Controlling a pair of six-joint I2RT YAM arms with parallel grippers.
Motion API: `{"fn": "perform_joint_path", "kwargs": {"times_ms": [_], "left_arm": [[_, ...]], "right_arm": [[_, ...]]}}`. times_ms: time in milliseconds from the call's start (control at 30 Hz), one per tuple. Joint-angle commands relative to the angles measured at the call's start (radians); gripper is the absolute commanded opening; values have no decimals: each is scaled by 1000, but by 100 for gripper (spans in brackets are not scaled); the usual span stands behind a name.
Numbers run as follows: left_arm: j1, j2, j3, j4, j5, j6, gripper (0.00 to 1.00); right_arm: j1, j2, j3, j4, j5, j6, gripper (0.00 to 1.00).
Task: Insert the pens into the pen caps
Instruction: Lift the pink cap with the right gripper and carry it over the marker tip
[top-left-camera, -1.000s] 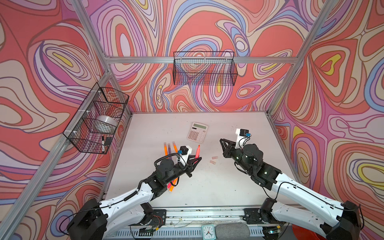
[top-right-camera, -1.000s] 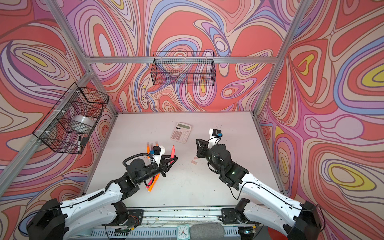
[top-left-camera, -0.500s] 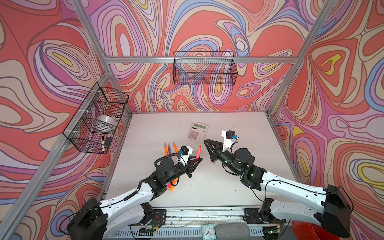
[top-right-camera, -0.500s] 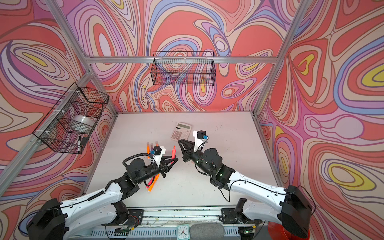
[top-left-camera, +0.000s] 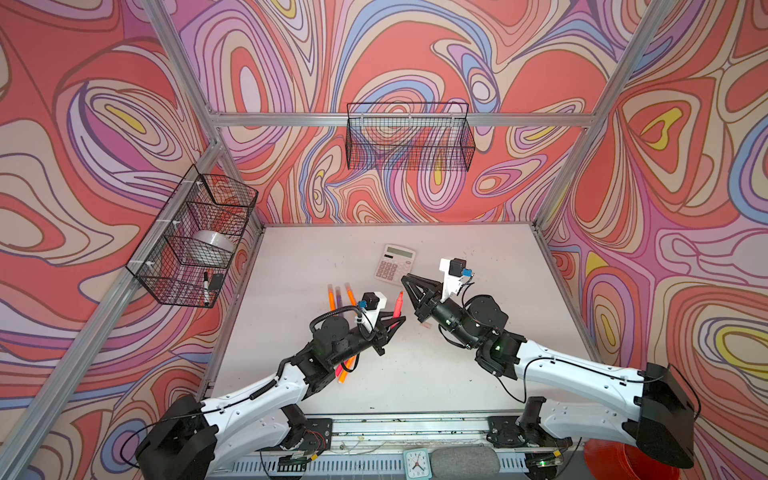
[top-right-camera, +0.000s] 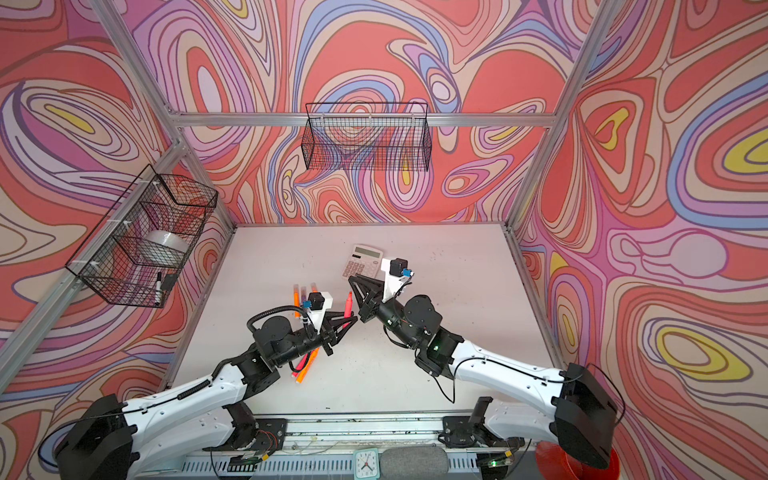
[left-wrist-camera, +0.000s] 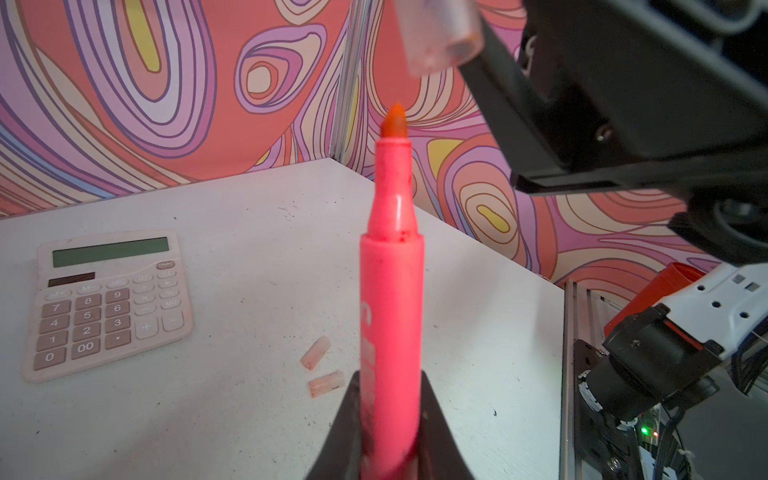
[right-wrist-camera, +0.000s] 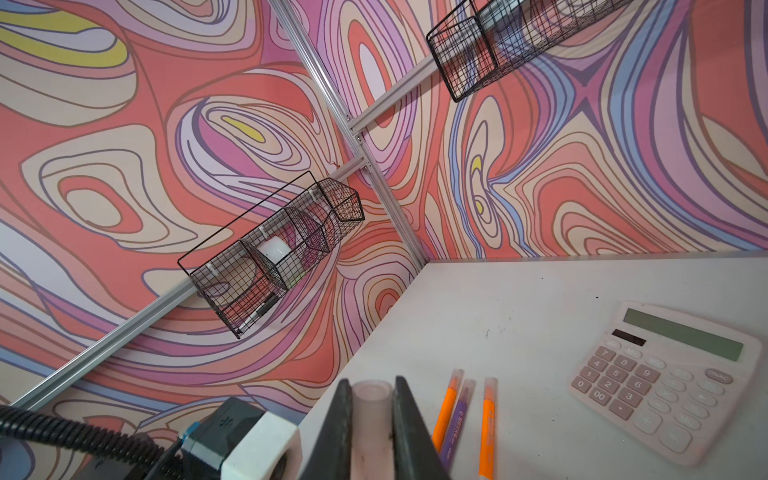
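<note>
Left end effector (left-wrist-camera: 390, 382) clamps the barrel of a pink-red pen (left-wrist-camera: 390, 291), its long axis tilted upward with the orange tip bare. Right end effector (right-wrist-camera: 372, 384) pinches a translucent pen cap (left-wrist-camera: 440, 37) just beyond that tip, slightly off the pen's line and not touching (alignment, I judge, comes next). Beneath lies an open white worktop (top-left-camera: 478, 257) with two spare caps (left-wrist-camera: 316, 353), a calculator (top-left-camera: 394, 264) and at least five more pens (top-left-camera: 340, 295).

Pink calculator (top-left-camera: 394, 264) flat on white table (top-left-camera: 490, 257), toward back. Left-wall wire basket (top-left-camera: 166, 253): white roll (top-left-camera: 212, 243) in middle compartment, black-capped marker (top-left-camera: 206, 289) in nearest. Second wire basket (top-left-camera: 409, 139) on back wall. Small clock (top-left-camera: 416, 463) at front edge.
</note>
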Motion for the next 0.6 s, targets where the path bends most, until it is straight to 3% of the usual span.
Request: {"fn": "perform_joint_path", "kwargs": {"times_ms": [0,567], "left_arm": [[-2,-1,28,48,13,4,0],[-2,-5,18,66,1,-5,0]], "right_arm": [[8,17,39,13,-12,-15,0],[13,27,-15,51,26,-17,0]]}}
